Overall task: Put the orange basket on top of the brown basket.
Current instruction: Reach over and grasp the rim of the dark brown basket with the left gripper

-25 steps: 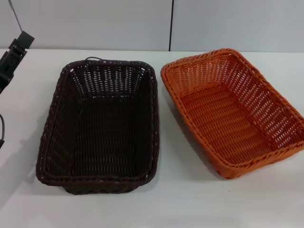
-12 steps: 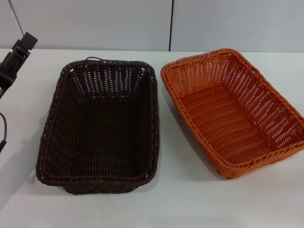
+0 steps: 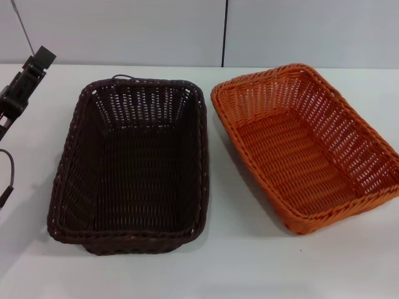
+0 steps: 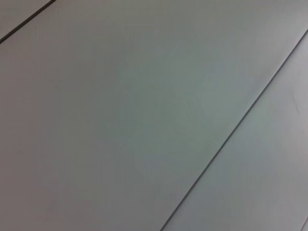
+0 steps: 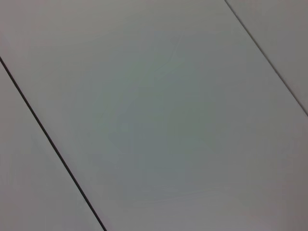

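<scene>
White bench (image 3: 249, 268) carries both baskets, backed by pale wall panels (image 3: 124, 31). Brown basket (image 3: 131, 165) sits left of centre; the orange basket (image 3: 305, 146) lies just beside it to the right, angled, their rims near but apart. At the far left edge the left claw (image 3: 28, 78) hangs raised; whether it is open cannot be told. Both wrist views show only grey panels.
</scene>
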{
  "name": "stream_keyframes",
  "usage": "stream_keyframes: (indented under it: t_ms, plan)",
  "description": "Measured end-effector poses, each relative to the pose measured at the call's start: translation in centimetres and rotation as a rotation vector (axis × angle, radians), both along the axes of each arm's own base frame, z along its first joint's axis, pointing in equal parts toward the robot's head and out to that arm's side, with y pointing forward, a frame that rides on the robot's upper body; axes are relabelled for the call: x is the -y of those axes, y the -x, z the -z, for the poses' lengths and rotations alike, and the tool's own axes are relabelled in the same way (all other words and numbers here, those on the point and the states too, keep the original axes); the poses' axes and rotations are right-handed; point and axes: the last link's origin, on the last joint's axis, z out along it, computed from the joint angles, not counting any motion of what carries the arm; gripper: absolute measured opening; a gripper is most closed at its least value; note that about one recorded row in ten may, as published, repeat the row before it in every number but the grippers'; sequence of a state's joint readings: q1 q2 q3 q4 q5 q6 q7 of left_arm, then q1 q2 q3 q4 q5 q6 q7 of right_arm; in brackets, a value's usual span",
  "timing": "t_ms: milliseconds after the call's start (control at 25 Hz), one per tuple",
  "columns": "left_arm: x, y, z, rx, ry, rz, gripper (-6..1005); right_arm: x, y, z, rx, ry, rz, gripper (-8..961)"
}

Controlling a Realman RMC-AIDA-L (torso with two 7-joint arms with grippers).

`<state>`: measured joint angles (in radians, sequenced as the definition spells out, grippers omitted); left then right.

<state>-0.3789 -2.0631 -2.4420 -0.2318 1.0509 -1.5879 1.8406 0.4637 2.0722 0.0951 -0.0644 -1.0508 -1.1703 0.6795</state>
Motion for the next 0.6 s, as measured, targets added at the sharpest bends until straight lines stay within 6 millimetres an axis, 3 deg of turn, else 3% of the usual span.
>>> stream_keyframes:
  t_ms: [360, 600]
  plan:
    - [-0.5, -0.2, -0.3, -0.012, 0.02, 0.01, 799, 0.0, 0.0, 0.1, 0.002, 0.011, 0.001, 760]
    - [-4.1, -1.8, -3.7, -0.118, 0.22, 0.025, 798, -0.3, 0.0, 0.2, -0.001, 0.021, 0.004, 760]
